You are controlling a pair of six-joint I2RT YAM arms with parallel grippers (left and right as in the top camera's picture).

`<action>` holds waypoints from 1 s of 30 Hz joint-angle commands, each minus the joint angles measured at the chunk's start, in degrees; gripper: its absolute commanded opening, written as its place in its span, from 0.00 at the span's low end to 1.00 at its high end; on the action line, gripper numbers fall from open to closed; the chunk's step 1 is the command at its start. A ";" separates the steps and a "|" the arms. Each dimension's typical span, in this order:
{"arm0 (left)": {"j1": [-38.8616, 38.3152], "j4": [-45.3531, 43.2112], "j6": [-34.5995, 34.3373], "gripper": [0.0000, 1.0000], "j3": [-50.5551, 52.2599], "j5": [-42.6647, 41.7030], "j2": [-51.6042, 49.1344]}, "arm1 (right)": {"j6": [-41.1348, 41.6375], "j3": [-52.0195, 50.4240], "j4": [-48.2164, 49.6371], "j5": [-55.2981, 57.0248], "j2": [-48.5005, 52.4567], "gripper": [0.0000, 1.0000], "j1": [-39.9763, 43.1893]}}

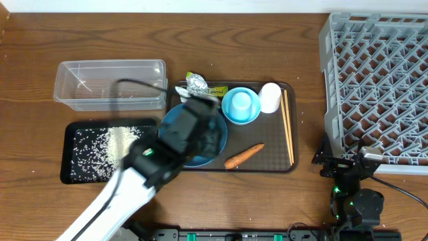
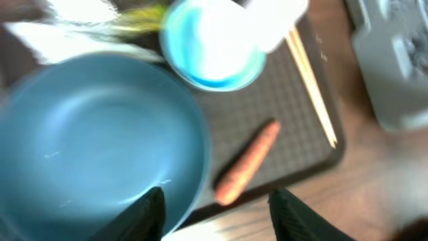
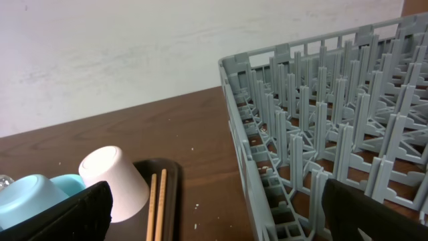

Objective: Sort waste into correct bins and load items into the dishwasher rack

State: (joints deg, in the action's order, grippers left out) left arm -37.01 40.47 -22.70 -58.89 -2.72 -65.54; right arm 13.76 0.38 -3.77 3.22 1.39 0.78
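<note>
My left gripper (image 1: 198,115) hovers open over the big dark-blue bowl (image 1: 200,144) on the brown tray (image 1: 274,165). In the left wrist view the bowl's (image 2: 93,147) right rim lies between the spread fingers (image 2: 144,215), and nothing is gripped. Beside it lie the carrot piece (image 1: 244,155) (image 2: 247,164), the small light-blue bowl (image 1: 241,107) (image 2: 210,53) with a pale-blue cup upside down in it, the white cup (image 1: 270,97) (image 3: 114,181) and the chopsticks (image 1: 287,127) (image 3: 157,204). Rice (image 1: 100,150) covers the black tray. My right gripper (image 1: 340,163) (image 3: 221,224) rests open by the dishwasher rack's (image 1: 381,80) front corner.
The clear tub (image 1: 110,84) stands behind the black tray (image 1: 67,167) at the left. A foil wrapper (image 1: 199,84) lies at the brown tray's back edge. A few rice grains are scattered on the wood between the tray and the rack (image 3: 314,120).
</note>
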 commanded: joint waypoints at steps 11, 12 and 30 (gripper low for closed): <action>16.70 18.71 -8.70 0.58 -0.94 16.70 7.19 | -0.74 -0.07 -0.26 0.17 -0.24 0.99 -0.90; 17.35 19.08 -8.70 0.60 -0.90 16.68 6.54 | -0.74 -0.07 -0.26 0.17 -0.24 0.99 -0.90; 18.08 20.63 -8.68 0.69 -0.70 10.62 -6.16 | -0.74 -0.07 -0.26 0.17 -0.24 0.99 -0.90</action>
State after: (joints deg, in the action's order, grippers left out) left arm -19.22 60.23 -31.29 -58.98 8.29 -71.90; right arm 13.76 0.38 -3.77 3.22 1.39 0.78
